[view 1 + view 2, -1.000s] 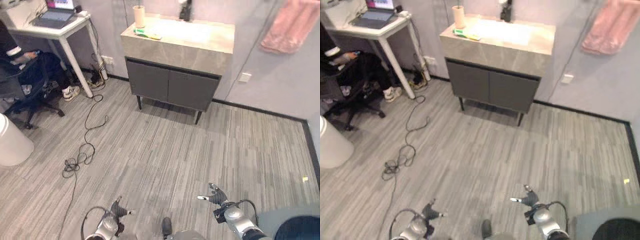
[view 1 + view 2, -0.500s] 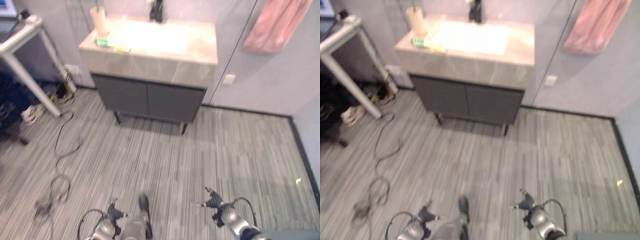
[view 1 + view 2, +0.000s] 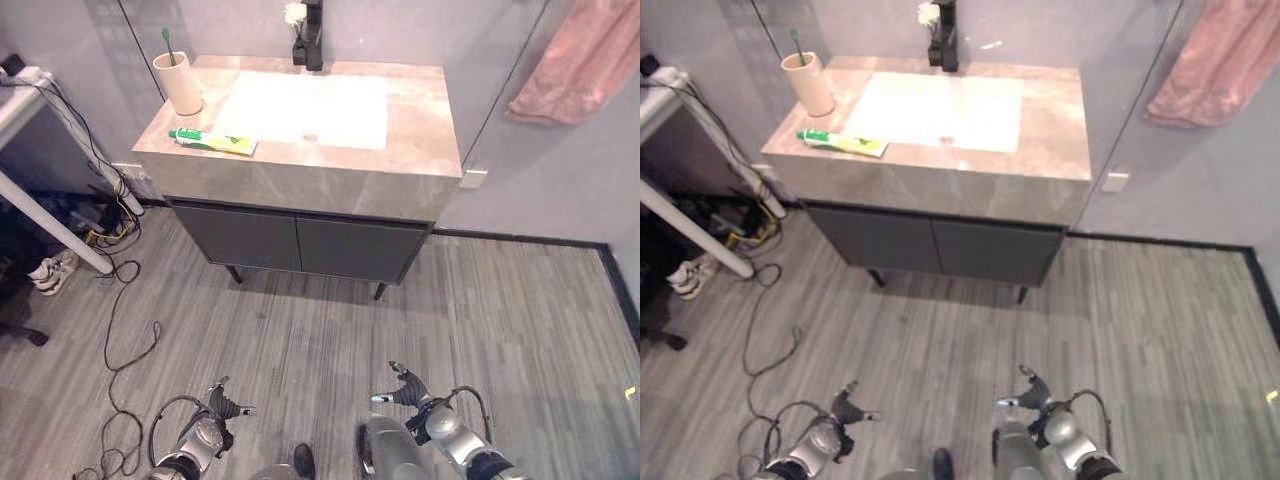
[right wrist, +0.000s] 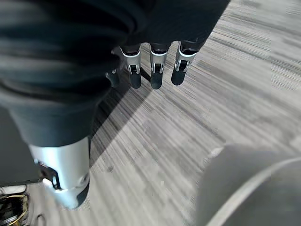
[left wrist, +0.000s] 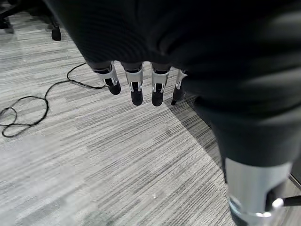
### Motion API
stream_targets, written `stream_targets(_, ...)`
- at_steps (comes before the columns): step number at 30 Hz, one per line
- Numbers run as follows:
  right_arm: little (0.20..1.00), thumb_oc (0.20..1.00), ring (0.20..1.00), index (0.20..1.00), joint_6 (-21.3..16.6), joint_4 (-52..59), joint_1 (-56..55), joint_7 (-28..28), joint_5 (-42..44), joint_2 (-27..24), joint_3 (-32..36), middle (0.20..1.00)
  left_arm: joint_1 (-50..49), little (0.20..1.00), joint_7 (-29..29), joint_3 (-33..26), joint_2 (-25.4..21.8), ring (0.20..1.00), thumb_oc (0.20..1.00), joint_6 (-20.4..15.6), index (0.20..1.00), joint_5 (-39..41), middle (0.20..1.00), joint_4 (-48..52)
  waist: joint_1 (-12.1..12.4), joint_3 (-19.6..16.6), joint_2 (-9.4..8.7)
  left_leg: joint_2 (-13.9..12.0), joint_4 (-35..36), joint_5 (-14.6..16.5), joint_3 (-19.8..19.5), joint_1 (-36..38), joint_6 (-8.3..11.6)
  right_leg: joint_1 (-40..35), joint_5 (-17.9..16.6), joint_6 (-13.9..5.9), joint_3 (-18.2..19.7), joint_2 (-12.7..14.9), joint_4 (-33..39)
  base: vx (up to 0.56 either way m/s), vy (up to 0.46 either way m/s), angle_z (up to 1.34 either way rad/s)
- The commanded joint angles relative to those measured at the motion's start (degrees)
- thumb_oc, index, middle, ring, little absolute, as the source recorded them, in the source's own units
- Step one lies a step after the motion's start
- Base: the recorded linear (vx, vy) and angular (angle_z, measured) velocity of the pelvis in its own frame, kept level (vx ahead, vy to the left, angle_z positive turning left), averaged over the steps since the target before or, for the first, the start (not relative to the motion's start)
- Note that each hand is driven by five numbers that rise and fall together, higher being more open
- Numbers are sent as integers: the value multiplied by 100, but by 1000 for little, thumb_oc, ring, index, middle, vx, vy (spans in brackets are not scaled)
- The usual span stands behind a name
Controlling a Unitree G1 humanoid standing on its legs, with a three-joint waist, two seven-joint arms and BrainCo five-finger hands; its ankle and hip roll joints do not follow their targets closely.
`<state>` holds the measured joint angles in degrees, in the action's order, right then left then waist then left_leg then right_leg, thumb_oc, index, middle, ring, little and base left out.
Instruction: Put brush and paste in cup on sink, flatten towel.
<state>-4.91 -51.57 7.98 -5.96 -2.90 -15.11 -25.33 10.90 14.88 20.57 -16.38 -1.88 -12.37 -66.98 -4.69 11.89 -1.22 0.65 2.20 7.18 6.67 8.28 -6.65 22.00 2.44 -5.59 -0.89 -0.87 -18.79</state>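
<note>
A beige cup (image 3: 177,83) stands at the back left corner of the stone sink counter (image 3: 420,120), with a green toothbrush (image 3: 167,45) upright in it. A green and white toothpaste tube (image 3: 212,141) lies flat on the counter just in front of the cup. On the wall to the right of the sink hangs a pink towel (image 3: 585,60), bunched up. My left hand (image 3: 225,405) and right hand (image 3: 408,392) hang low over the floor, far from the counter. Both are open and hold nothing; their fingers (image 5: 136,89) (image 4: 155,70) point down at the grey planks.
A black faucet (image 3: 308,35) stands behind the white basin (image 3: 300,105). Dark cabinet doors (image 3: 300,240) sit below the counter. A white desk leg (image 3: 50,225), loose cables (image 3: 120,350) and a shoe (image 3: 45,272) lie to the left.
The camera has moved: the sink counter now shows nearer and more central, and the desk has slid out to the left. Both hands stay low and open.
</note>
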Motion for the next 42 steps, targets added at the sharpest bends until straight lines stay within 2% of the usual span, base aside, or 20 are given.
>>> stream_targets(1, 1000, 1000, 1000, 1000, -140, 38, 33, -55, 92, -221, 50, 1000, -25, 1000, -38, 138, 45, 1000, 1000, -77, 1000, -359, 1000, 74, -252, -137, -171, 302, -506, -376, 51, -118, 468, -1232, -1085, 134, 298, -181, 1287, 427, -100, 74)
stream_targets(5, 1000, 1000, 1000, 1000, -120, -108, 46, -56, 82, -302, 65, 1000, -68, 1000, -51, 156, 125, 1000, 1000, -67, 1000, -296, 1000, 93, -145, -151, -195, 240, -1495, -488, 104, -493, 687, -1577, -1058, 300, 110, -142, 1524, 173, -72, 74)
stream_targets(6, 1000, 1000, 1000, 1000, -107, -160, 99, -91, 80, -378, 101, 1000, 28, 1000, -40, 227, 175, 1000, 1000, -74, 1000, -211, 1000, 114, -82, -46, -261, 124, -2397, -771, 139, -1043, 930, -1725, -1003, 416, -32, -20, 1545, 111, -84, 14)
stream_targets(10, 1000, 1000, 1000, 1000, -87, -187, 200, -155, -37, -450, 31, 1000, 117, 1000, 23, 270, 152, 1000, 1000, -77, 1000, -192, 1000, 122, -36, 3, -318, -149, -3035, -964, 284, -1520, 1016, -1870, -870, 536, -166, 87, 1593, 141, -20, 36)
stream_targets(11, 1000, 1000, 1000, 1000, -75, -210, 206, -162, -102, -454, -17, 1000, 128, 1000, 70, 262, 118, 1000, 1000, -59, 1000, -217, 1000, 84, -16, -28, -376, -544, -2628, -888, 528, -1592, 913, -1986, -806, 508, -239, 208, 1678, 176, 42, 44)
stream_targets(13, 1000, 1000, 1000, 1000, -74, -220, 208, -175, -150, -449, -48, 1000, 115, 1000, 106, 202, 89, 1000, 1000, -49, 1000, -183, 1000, 22, 31, -49, -389, -606, -2287, -804, 457, -1586, 865, -2039, -752, 473, -238, 252, 1713, 185, 106, 46)
stream_targets(16, 1000, 1000, 1000, 1000, -115, -226, 220, -210, -214, -408, -113, 1000, 45, 1000, 246, 69, 54, 1000, 1000, -60, 1000, -98, 1000, -82, 135, -85, -355, -668, -1215, -859, -133, -1597, 898, -2083, -633, 386, -95, 320, 1728, 271, 233, -4)
stream_targets(19, 1000, 1000, 1000, 1000, -115, -330, 300, -235, -343, -370, -182, 1000, 15, 1000, 369, -9, 17, 1000, 1000, -67, 1000, -48, 1000, -204, 233, -61, -180, -1219, -459, -1612, -574, -1853, 1184, -2186, -395, 263, 107, 465, 1622, 236, 297, -36)
stream_targets(22, 1000, 1000, 1000, 1000, -118, -338, 316, -228, -399, -378, -195, 1000, -4, 1000, 385, -4, -6, 1000, 1000, -61, 1000, -109, 1000, -236, 267, -73, -83, -1342, -253, -1781, -653, -1852, 1282, -2270, -276, 184, 260, 580, 1500, 245, 361, -38)
stream_targets(24, 1000, 1000, 1000, 1000, -113, -313, 315, -218, -393, -388, -169, 1000, -17, 1000, 375, 20, -33, 1000, 1000, -64, 1000, -160, 1000, -229, 273, -87, -57, -1317, -343, -1738, -648, -1850, 1299, -2299, -228, 144, 348, 657, 1430, 211, 353, -65)
stream_targets(26, 1000, 1000, 1000, 1000, -72, -305, 288, -252, -314, -395, 76, 1000, -13, 1000, 252, 307, -125, 1000, 1000, -92, 1000, -497, 1000, -139, 193, -142, -18, -863, -1120, -1112, -500, -2043, 1116, -2339, -373, -72, 597, 1227, 1181, 303, 611, -59)
stream_targets(27, 1000, 1000, 1000, 1000, -72, -305, 288, -252, -314, -394, 78, 1000, -13, 1000, 251, 309, -127, 1000, 1000, -91, 1000, -497, 1000, -137, 204, -144, -23, -860, -1147, -1092, -490, -2055, 1111, -2331, -368, -78, 609, 1232, 1177, 195, 486, -21)
stream_targets(29, 1000, 1000, 1000, 1000, -47, -288, 393, -291, -367, -378, 129, 1000, -40, 1000, 246, 379, -192, 1000, 1000, -122, 1000, -551, 1000, 24, 234, -126, 12, -618, -1263, -815, -256, -1987, 904, -2046, -902, -73, 718, 1529, 877, 123, 494, -21)
stream_targets(31, 1000, 1000, 1000, 1000, -8, -79, 615, -268, -580, -341, -76, 1000, -27, 1000, 242, 380, -301, 1000, 1000, -136, 1000, -492, 1000, 299, 318, 15, 93, -516, -1058, -755, 70, -1772, 747, -1521, -1409, 13, 184, 1712, 498, 53, 491, -69)
stream_targets(33, 1000, 1000, 1000, 1000, -11, -19, 615, -250, -585, -343, -94, 1000, -40, 1000, 222, 383, -318, 1000, 1000, -143, 1000, -470, 1000, 417, 319, 37, 119, -461, -943, -756, 155, -1685, 705, -1484, -1382, -9, 14, 1684, 420, 42, 251, -103)
stream_targets(35, 1000, 1000, 1000, 1000, -35, 43, 587, -237, -577, -350, -106, 1000, -41, 1000, 151, 463, -349, 1000, 1000, -166, 1000, -499, 1000, 602, 207, 62, 176, -330, -664, -821, 172, -1500, 630, -1259, -1106, 13, 223, 1083, 189, 112, 359, -42)
stream_targets(37, 1000, 1000, 1000, 1000, -44, 221, 537, -263, -631, -392, -143, 1000, -62, 1000, 79, 543, -355, 1000, 1000, -189, 1000, -527, 1000, 759, 170, 52, 205, -223, -434, -854, 278, -1366, 609, -1217, -890, 36, -119, 927, 404, 100, 234, 5)
stream_targets(40, 1000, 1000, 1000, 1000, -43, 221, 537, -263, -631, -392, -143, 1000, -63, 1000, 79, 542, -355, 1000, 1000, -189, 1000, -527, 1000, 759, 167, 55, 206, -222, -433, -855, 275, -1362, 609, -1222, -890, 36, -123, 928, 406, 46, 50, 1)
stream_targets(41, 1000, 1000, 1000, 1000, -63, 130, 529, -282, -614, -390, -154, 1000, -29, 1000, 34, 651, -339, 1000, 1000, -234, 1000, -582, 1000, 856, 92, 62, 177, -133, -304, -779, 316, -1190, 606, -1171, -792, 27, -103, 647, 787, 222, 148, -3)
stream_targets(42, 1000, 1000, 1000, 1000, -31, 26, 573, -267, -615, -355, -164, 1000, -10, 1000, -15, 746, -375, 1000, 1000, -247, 1000, -684, 1000, 961, 178, 87, 94, -100, -260, -691, 474, -1069, 607, -1123, -1049, -48, -844, 763, 1302, 308, 121, -23)
